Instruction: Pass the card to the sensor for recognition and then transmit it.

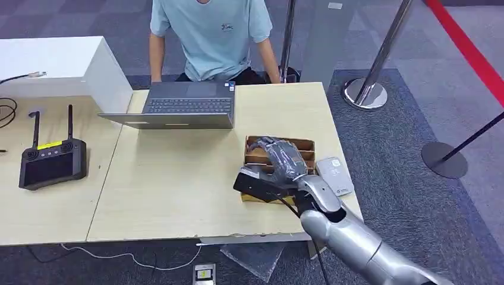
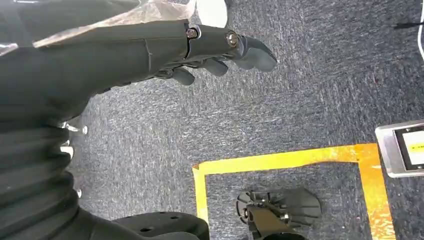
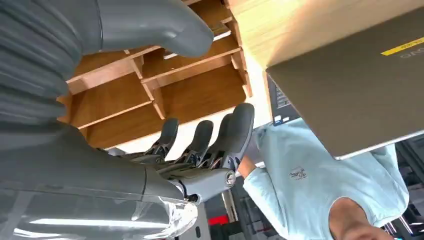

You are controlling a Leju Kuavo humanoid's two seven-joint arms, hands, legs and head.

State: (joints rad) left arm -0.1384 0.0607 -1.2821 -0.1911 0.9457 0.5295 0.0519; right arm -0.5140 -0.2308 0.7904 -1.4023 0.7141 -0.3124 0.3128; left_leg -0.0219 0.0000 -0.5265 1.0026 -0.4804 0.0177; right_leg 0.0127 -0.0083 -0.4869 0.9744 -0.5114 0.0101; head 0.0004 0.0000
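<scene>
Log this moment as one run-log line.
right hand: open over wooden divider box | card: unseen | card reader: beside box | left hand: hanging, holding nothing

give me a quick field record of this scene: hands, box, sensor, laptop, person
right hand: over the wooden divided box, fingers apart, nothing visibly held
left hand: hanging over the carpet, fingers loosely curled, holding nothing
card: cannot make one out for sure
sensor: grey pad on the table, right of the box
laptop: open, far side of the table
person: seated behind the laptop

Grey sensor [image 1: 335, 174] beside wooden tray [image 1: 255, 155].
</scene>
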